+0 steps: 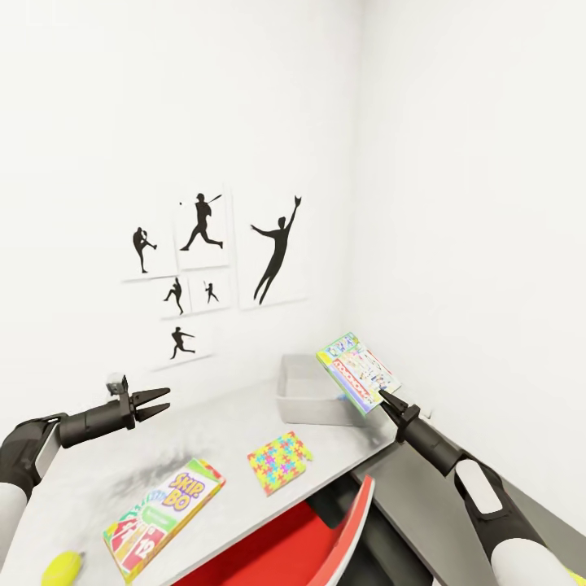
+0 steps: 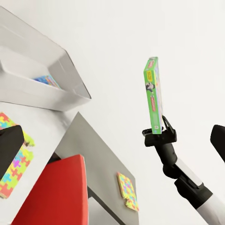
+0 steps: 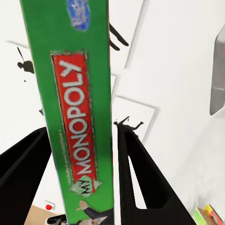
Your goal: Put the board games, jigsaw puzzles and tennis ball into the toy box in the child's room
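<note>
In the head view the right gripper (image 1: 381,396) clamps a green-edged Monopoly box (image 1: 358,371) above the toy box (image 1: 313,392); the left gripper (image 1: 159,401) hovers spread open. On the desk (image 1: 212,423) lie one Skip-Bo box (image 1: 163,517), one jigsaw puzzle (image 1: 278,461) and one tennis ball (image 1: 62,569). The left wrist view shows a second puzzle (image 2: 127,191) on the lower cabinet. The right wrist view reads "MONOPOLY" between the fingers (image 3: 138,173).

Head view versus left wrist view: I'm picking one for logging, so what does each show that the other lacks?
Head view alone: the Skip-Bo box, the tennis ball, the baseball silhouettes and the open left gripper.

Left wrist view alone: something blue-printed already lying in the toy box, and a second puzzle on the lower cabinet top.

Shared: the right gripper shut on the Monopoly box, the toy box, the puzzle on the table, and the red chair.
</note>
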Available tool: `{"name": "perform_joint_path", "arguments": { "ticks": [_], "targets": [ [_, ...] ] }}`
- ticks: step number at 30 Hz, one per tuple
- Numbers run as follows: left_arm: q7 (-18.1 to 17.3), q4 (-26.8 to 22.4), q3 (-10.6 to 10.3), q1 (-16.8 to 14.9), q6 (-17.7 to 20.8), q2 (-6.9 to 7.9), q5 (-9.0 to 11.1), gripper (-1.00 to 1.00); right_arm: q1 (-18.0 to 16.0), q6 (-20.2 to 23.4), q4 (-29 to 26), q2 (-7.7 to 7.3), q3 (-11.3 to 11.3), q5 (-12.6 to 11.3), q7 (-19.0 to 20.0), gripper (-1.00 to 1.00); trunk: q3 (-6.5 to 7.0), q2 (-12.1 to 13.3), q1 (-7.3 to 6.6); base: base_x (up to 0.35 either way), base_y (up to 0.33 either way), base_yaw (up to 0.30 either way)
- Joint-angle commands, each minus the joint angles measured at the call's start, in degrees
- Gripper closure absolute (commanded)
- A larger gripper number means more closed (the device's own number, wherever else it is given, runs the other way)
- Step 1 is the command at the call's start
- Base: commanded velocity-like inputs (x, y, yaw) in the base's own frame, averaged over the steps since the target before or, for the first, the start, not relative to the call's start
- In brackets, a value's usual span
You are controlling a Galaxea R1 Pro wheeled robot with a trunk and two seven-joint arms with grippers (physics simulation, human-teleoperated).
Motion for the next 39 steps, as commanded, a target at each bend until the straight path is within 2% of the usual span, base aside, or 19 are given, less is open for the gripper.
{"name": "perform_joint_path", "arguments": {
  "ticks": [1, 16, 26, 32, 39],
  "targets": [
    [-0.18, 0.02, 0.04, -0.02, 0.60, 0.00, 0.02, -1.00, -0.03, 0.37, 0.03, 0.01, -0.10, -0.23, 0.05, 1.00, -0.02, -0.03, 0.03, 0.161, 0.008, 0.000],
    [-0.17, 0.02, 0.05, 0.02, 0.60, 0.00, 0.02, -1.00, -0.03, 0.37, 0.03, 0.01, -0.10, -0.23, 0.05, 1.00, -0.02, -0.03, 0.03, 0.182, 0.028, 0.000],
    [-0.12, 0.02, 0.05, 0.04, 0.51, 0.00, 0.02, -1.00, -0.03, 0.44, 0.03, -0.07, -0.19, -0.23, 0.11, 1.00, -0.02, -0.03, 0.03, 0.097, 0.000, 0.000],
    [-0.17, 0.02, 0.04, 0.07, -1.23, 0.00, 0.10, -1.00, -0.03, 0.39, 0.03, -0.08, -0.19, -0.23, 0.08, 1.00, -0.02, -0.03, 0.03, 0.042, 0.000, 0.000],
    [-0.20, 0.02, 0.06, 0.22, -1.57, 0.00, 0.19, -1.00, -0.03, 0.38, 0.03, -0.08, -0.19, -0.23, 0.09, 1.00, -0.02, -0.03, 0.03, -0.006, 0.000, 0.000]
  ]
}}
